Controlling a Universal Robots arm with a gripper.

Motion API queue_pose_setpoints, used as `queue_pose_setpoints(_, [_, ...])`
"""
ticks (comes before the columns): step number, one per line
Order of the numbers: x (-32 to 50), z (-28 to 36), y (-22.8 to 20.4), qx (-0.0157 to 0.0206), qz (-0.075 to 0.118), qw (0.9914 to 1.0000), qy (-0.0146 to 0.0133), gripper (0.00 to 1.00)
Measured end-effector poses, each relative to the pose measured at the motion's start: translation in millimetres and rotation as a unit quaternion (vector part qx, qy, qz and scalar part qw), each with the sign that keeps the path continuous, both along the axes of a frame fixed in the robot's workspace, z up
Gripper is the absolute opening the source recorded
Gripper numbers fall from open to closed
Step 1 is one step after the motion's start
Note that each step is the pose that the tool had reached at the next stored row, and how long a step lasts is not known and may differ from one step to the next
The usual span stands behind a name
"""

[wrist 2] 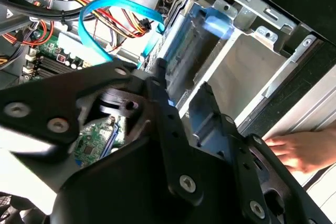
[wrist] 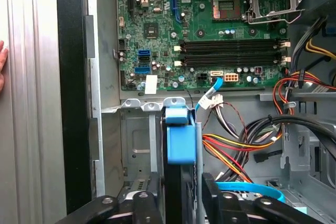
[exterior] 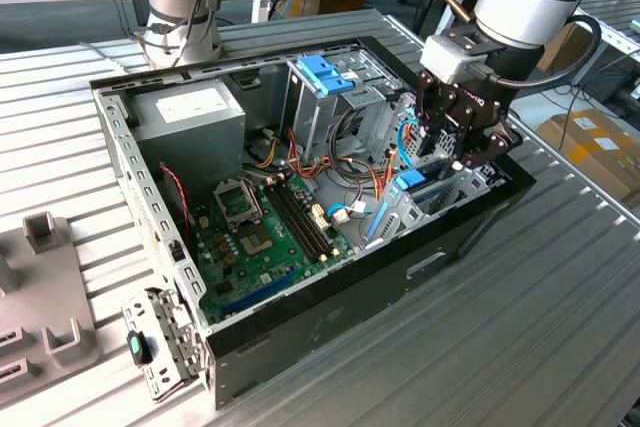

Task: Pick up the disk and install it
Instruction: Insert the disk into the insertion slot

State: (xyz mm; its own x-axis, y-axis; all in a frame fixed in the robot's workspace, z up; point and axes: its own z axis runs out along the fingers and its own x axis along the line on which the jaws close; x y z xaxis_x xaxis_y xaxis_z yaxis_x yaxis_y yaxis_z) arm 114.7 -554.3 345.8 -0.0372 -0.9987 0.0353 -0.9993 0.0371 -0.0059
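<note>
The disk (exterior: 410, 181) stands on edge in the drive bay at the end of the open computer case (exterior: 330, 312) on the exterior view's right. Its light-blue carrier rail (wrist: 181, 140) faces the first wrist view. In the second wrist view the disk (wrist 2: 202, 35) sits partway inside the silver metal bay (wrist 2: 247, 72). My gripper (exterior: 440, 162) hangs directly over it. The black fingers (wrist: 153, 198) flank both flat sides of the disk and are opening.
The green motherboard (exterior: 265, 237), grey power supply (exterior: 190, 112) and a tall drive cage with a blue latch (exterior: 325, 72) fill the case. Loose coloured cables (wrist: 236, 145) lie beside the bay. A person's hand (wrist 2: 294, 148) rests just outside the case wall.
</note>
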Motion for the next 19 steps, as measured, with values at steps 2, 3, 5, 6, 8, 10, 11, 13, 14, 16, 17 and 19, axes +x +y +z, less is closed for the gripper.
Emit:
queue_pose_setpoints(2, [0.0,0.0,0.0,0.0,0.0,1.0,0.0,0.49])
queue_pose_setpoints(3, [0.0,-0.1,0.0,0.0001,0.0,1.0,0.0,0.49])
queue_pose_setpoints(5, [0.0,0.0,0.0,0.0,0.0,1.0,0.0,0.49])
queue_pose_setpoints(6, [0.0,-0.1,0.0,0.0,0.0,1.0,0.0,0.49])
queue_pose_setpoints(8, [0.0,-0.3,0.0,0.0,0.0,1.0,0.0,0.49])
queue_pose_setpoints(10, [0.0,-0.4,0.0,0.0,0.0,1.0,0.0,0.49])
queue_pose_setpoints(11, [0.0,0.5,0.0,0.0,0.0,1.0,0.0,0.49])
queue_pose_setpoints(13, [0.0,3.4,0.0,0.0,0.0,1.0,0.0,0.49])
queue_pose_setpoints(14, [0.0,6.4,0.0,0.0,0.0,1.0,0.0,0.49])
queue_pose_setpoints(16, [0.0,9.3,0.0,0.0001,0.0,1.0,0.0,0.49])
queue_pose_setpoints(17, [0.0,10.9,0.0,0.0001,0.0,1.0,0.0,0.49])
queue_pose_setpoints(19, [0.0,14.4,0.0,0.0,0.0,1.0,0.0,0.49])
